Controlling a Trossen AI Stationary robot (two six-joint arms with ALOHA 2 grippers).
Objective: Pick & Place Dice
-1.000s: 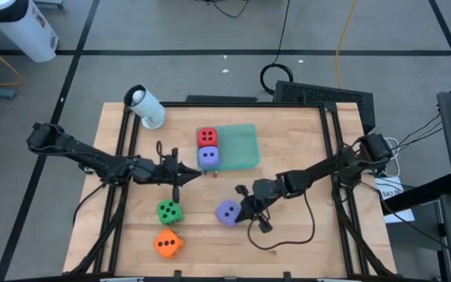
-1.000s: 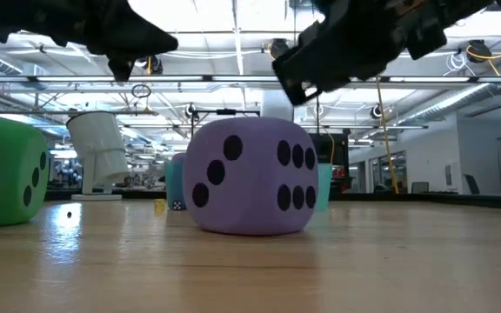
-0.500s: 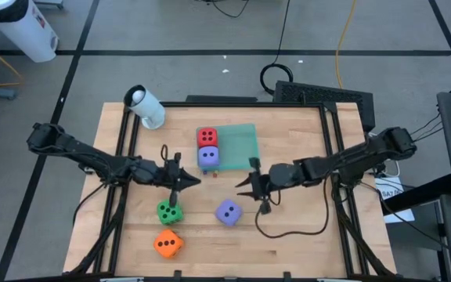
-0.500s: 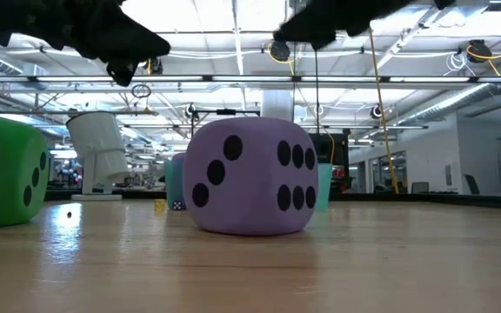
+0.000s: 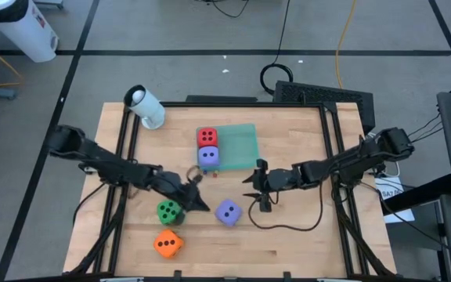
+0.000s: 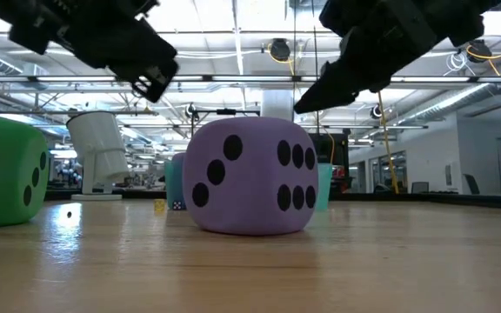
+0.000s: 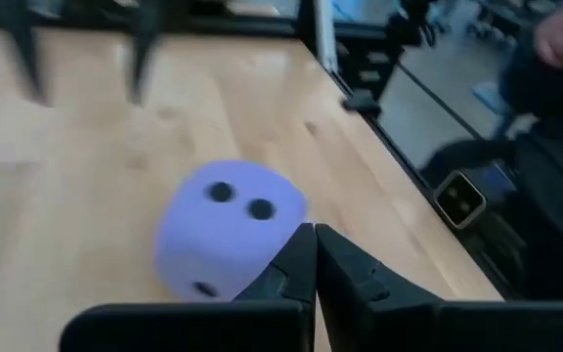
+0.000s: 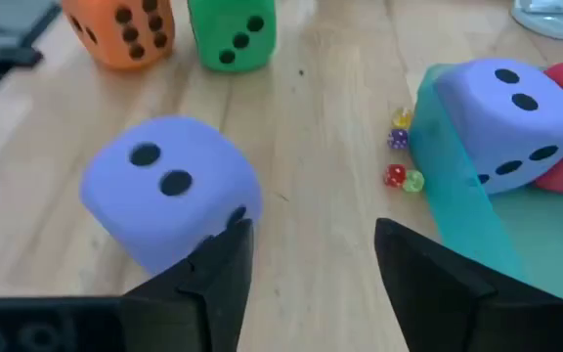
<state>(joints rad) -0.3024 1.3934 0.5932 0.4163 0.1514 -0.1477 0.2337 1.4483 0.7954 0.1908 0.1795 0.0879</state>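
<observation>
1. Wooden worktop [image 5: 288, 235] inside a dark frame, carrying every die and both arms; a white cylinder [image 5: 146, 107] lying at the far left corner, clear of the work.
2. Two dark arms reaching inward from the left and right edges, meeting over the middle so either can serve the loose dice.
3. Flat teal tray [image 5: 241, 145] far of centre, evidently the drop spot: red die [image 5: 207, 138] and one purple-blue die [image 5: 209, 157] already packed side by side along its left edge, leaving room to the right.
4. Second purple-blue die [image 5: 228, 212] alone on bare wood near centre, between the two pincers, held by neither; likely the next pick.
5. Green die [image 5: 168, 211] and orange die [image 5: 167, 244] at the near left, the green one just beside the left arm's tip, both waiting their turn.
6. Right pincer [image 8: 306, 264] fingers parted about halfway, empty, hovering just right and far of the lone purple-blue die, which shows beside one finger in the wrist view rather than squarely between.
7. Left pincer [image 7: 314, 264] pressed fully together, gripping nothing, pointed at the same die from the left.
8. Tiny coloured beads [image 8: 400, 161] on the wood by the tray's near left corner, no part of the job.
</observation>
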